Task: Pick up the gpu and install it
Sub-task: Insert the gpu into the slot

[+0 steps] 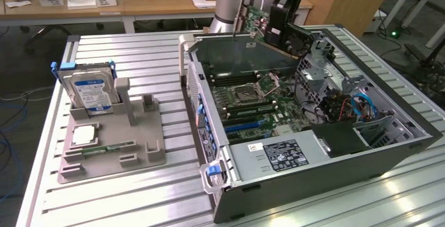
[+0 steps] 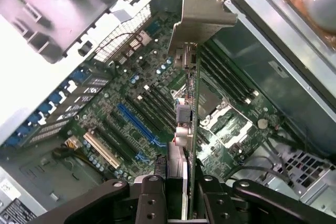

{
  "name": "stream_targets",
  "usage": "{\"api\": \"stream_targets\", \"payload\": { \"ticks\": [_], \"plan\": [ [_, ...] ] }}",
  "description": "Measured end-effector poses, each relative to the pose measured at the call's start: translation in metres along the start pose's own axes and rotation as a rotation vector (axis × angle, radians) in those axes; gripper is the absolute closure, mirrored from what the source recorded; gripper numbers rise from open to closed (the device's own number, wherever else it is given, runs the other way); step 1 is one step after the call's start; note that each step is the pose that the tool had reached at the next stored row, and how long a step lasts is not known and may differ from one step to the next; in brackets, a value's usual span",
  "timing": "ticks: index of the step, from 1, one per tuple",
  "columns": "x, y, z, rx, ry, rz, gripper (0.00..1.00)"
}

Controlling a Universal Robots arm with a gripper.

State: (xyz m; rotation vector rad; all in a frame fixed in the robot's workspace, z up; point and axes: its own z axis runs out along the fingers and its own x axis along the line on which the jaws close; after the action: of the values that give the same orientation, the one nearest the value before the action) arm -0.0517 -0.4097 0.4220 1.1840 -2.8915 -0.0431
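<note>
On the exterior view's left the hard drive [image 1: 89, 92] stands in its grey holder [image 1: 139, 156] on the bench [image 1: 104, 206]. Further right, above the open computer case [image 1: 334, 180], we see the claw [image 2: 176, 190] clamped on the gpu [image 2: 190, 103], held edge-on over the motherboard [image 2: 131, 93]. We judge the card may miss the expansion slots [image 2: 137, 124] or catch its bracket [image 2: 202, 9] on the case wall if it comes down tilted.

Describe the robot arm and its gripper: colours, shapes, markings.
The arm is a rounded silver-grey tube with a pale blue cap on its joint. The gripper is black: matte metal links, alike on both sides, joined by round pivot pins and dotted with small screw holes. No lettering or markings can be made out on either.
</note>
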Motion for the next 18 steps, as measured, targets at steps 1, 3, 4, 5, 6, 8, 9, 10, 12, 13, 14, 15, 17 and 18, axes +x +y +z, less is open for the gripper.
{"api": "stream_targets", "payload": {
  "ticks": [1, 3, 4, 5, 6, 8, 9, 10, 12, 13, 14, 15, 17, 18],
  "plan": [
    [0.0000, 0.0000, 0.0000, 0.0008, 0.0013, -0.018, 0.72],
    [0.0000, 0.0000, 0.0000, 0.0025, 0.0038, -0.052, 0.72],
    [0.0000, 0.0000, 0.0000, 0.0033, 0.0052, -0.072, 0.72],
    [0.0000, 0.0000, 0.0000, 0.0042, 0.0065, -0.089, 0.72],
    [0.0000, 0.0000, 0.0000, 0.0052, 0.0080, -0.107, 0.72],
    [0.0000, 0.0000, 0.0000, 0.0071, 0.0108, -0.142, 0.72],
    [0.0000, 0.0000, 0.0000, 0.0081, 0.0123, -0.159, 0.72],
    [0.0000, 0.0000, 0.0000, 0.0091, 0.0138, -0.177, 0.72],
    [0.0000, 0.0000, 0.0000, 0.0109, 0.0165, -0.212, 0.72],
    [0.0000, 0.0000, 0.0000, 0.0120, 0.0180, -0.230, 0.72],
    [0.0000, 0.0000, 0.0000, 0.0129, 0.0194, -0.248, 0.72],
    [0.0000, 0.0000, 0.0000, 0.0139, 0.0209, -0.265, 0.72],
    [0.0000, 0.0000, 0.0000, 0.0158, 0.0238, -0.300, 0.72],
    [0.0000, 0.0000, 0.0000, 0.0168, 0.0253, -0.318, 0.72]
  ]
}}
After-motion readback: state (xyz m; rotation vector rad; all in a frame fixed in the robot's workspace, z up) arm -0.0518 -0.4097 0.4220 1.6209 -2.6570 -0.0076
